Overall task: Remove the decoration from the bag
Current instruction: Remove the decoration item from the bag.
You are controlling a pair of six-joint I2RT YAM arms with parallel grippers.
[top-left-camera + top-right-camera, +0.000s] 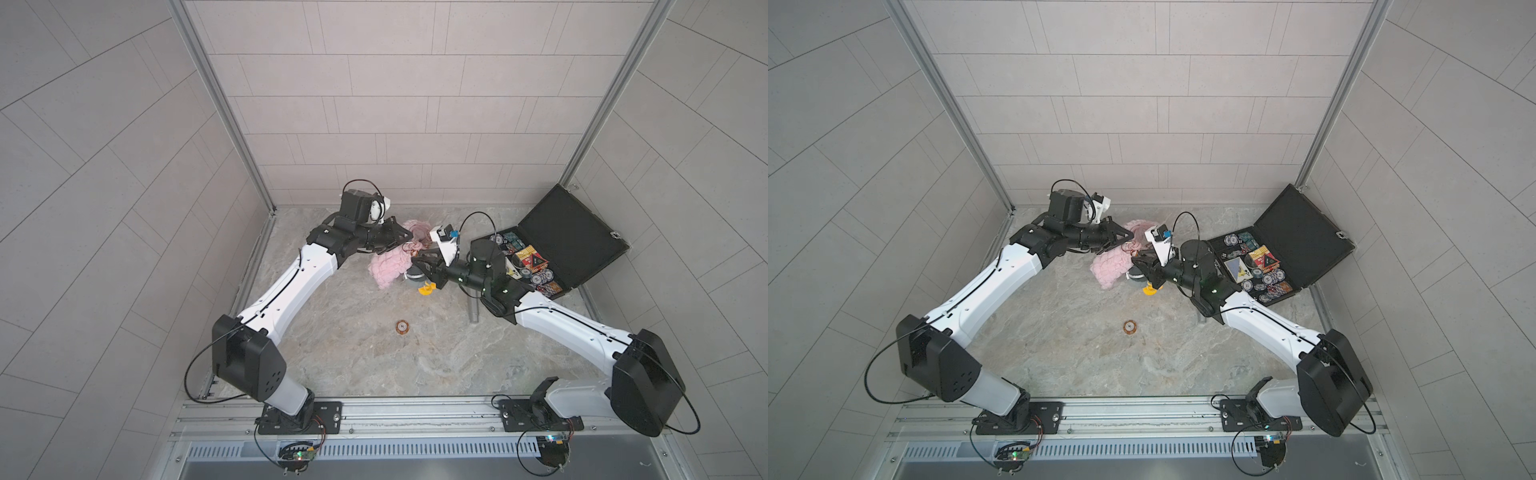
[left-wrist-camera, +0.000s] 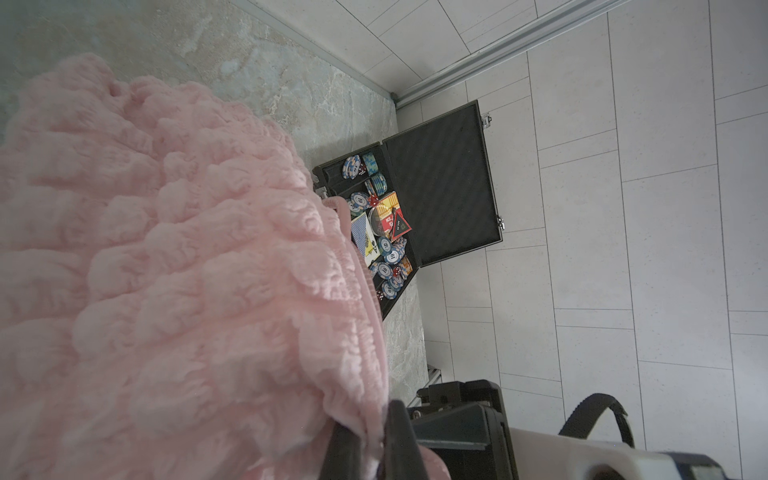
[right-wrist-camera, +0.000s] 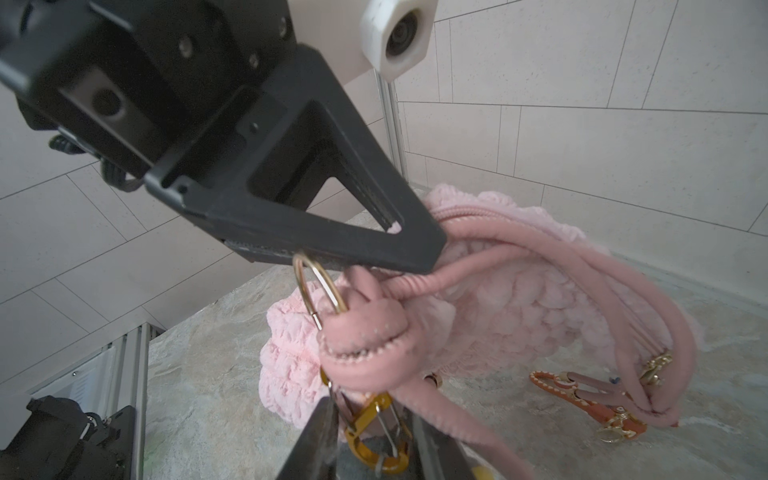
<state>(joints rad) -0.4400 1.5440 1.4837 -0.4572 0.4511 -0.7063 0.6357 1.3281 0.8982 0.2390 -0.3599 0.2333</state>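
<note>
Nearest, 1 small copper-coloured ring (image 1: 402, 327) lies alone on the table (image 1: 332, 374). 1 grey cylinder (image 1: 473, 312) lies under the right arm. Further back, between the 2 arms, is the 1 pink bag (image 1: 388, 266), lower part on the table. Left gripper (image 2: 370, 446) is closed, pinching the bag's top edge. Right gripper (image 3: 374, 451) has its jaws closed around 1 orange carabiner (image 3: 365, 415), just below the strap knot (image 3: 365, 328). Far right: 1 black case (image 1: 573, 237), lid open, w/ poker chips (image 1: 540, 276).

Orange carabiner (image 3: 365, 413) between right fingers (image 3: 322, 440)
</note>
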